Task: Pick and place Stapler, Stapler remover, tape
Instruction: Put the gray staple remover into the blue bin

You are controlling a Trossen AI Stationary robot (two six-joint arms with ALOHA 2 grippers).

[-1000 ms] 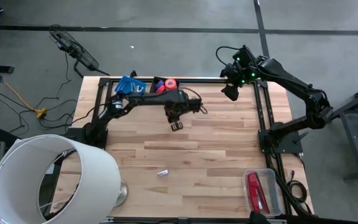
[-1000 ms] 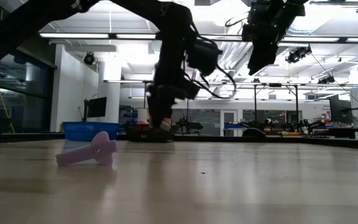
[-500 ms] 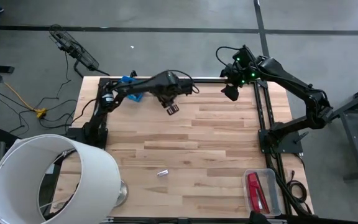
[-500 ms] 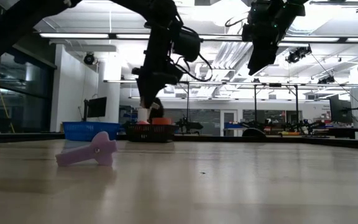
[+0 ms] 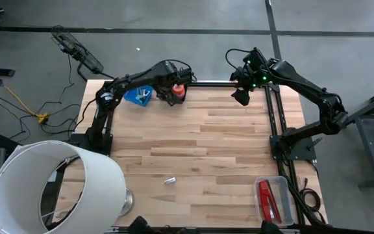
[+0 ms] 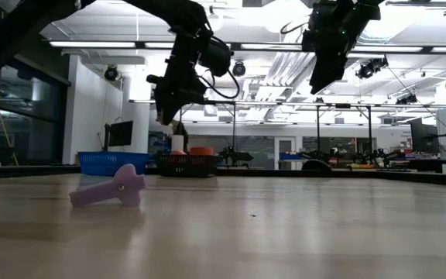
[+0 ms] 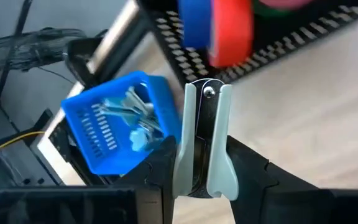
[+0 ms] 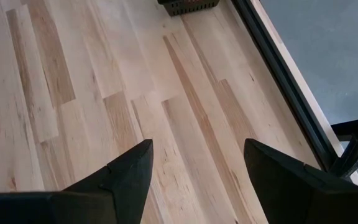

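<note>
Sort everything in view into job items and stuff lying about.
Job: stapler, clear tray; tape rolls, black basket; pale stapler remover in left tool; purple stapler remover on table. Right tool open, rear right.
Lying about: white shade; floor power strip.

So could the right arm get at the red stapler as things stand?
Probably yes: the right gripper hangs at the far side, jaws open and empty, and the stapler lies uncovered in a clear tray at the near right corner, nothing standing between them.
</note>
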